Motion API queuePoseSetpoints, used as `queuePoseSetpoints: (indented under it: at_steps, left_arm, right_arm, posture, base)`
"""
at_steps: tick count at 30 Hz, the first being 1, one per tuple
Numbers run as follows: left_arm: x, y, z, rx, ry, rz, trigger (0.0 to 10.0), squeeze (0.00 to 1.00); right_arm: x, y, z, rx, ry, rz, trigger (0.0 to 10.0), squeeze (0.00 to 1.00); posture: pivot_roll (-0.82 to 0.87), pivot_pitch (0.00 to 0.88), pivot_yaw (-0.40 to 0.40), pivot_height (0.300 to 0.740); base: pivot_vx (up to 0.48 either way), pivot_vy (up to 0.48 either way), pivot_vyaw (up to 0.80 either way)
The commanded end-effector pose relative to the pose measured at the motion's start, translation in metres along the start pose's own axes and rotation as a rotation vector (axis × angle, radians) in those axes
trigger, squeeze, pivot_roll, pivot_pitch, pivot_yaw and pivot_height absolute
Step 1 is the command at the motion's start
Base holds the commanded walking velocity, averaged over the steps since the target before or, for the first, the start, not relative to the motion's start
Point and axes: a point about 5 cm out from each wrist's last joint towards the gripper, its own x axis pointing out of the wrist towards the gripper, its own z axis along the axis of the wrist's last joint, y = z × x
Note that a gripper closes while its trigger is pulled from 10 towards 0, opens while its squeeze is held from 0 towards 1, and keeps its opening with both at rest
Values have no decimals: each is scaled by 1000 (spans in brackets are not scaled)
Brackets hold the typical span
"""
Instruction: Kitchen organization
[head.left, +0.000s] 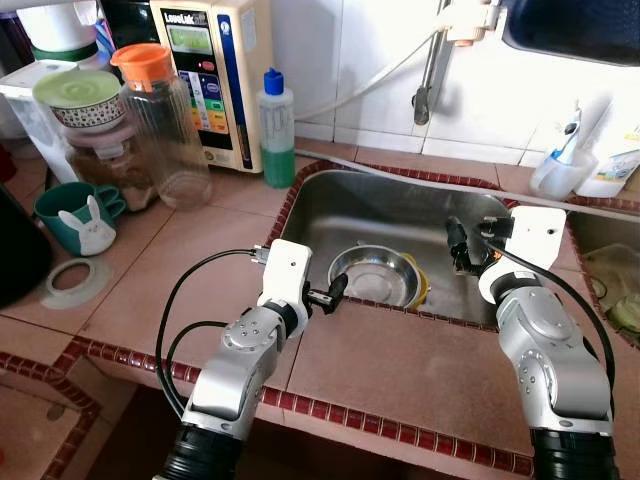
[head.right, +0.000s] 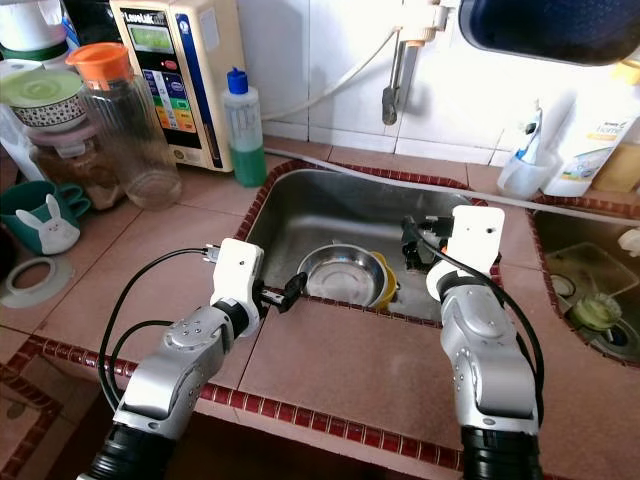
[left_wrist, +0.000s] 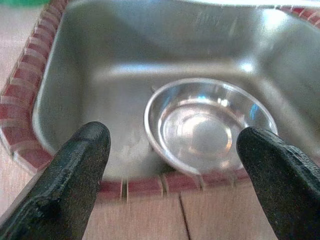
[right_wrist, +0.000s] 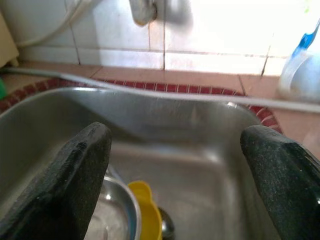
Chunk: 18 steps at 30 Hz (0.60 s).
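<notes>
While a ribbed clear pitcher (head.left: 163, 125) with an orange lid, a green soap bottle (head.left: 277, 130) and a teal rabbit mug (head.left: 78, 218) stand on the tiled counter (head.left: 390, 375) to my left, my left gripper (head.left: 331, 294) hovers at the near rim of the stainless sink (head.left: 400, 205), fingers spread and empty. My right gripper (head.left: 463, 246) hangs over the sink's right side, likewise spread and empty. The round, shiny steel bowl (left_wrist: 207, 125) lies upright on the sink floor, touching a yellow plastic item (right_wrist: 145, 207) on its right.
</notes>
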Motion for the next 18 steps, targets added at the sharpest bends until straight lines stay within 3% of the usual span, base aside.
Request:
queuePoseSetpoints:
  at_steps: [1, 14, 18]
  left_arm:
    - [-1, 0, 3, 2, -6, -1, 10000, 0]
    - [0, 1, 3, 1, -6, 2, 10000, 0]
    - [0, 1, 5, 1, -11, 4, 10000, 0]
  right_arm:
    - [0, -1, 0, 7, 3, -2, 10000, 0]
    - [2, -1, 1, 5, 2, -2, 10000, 0]
    - [2, -1, 2, 6, 0, -2, 10000, 0]
  posture:
    - [72, 14, 36, 740]
    - [72, 8, 36, 740]
    - [73, 8, 36, 740]
  base:
    - [-349, 0, 0]
    - [-339, 0, 0]
    - [-72, 0, 0]
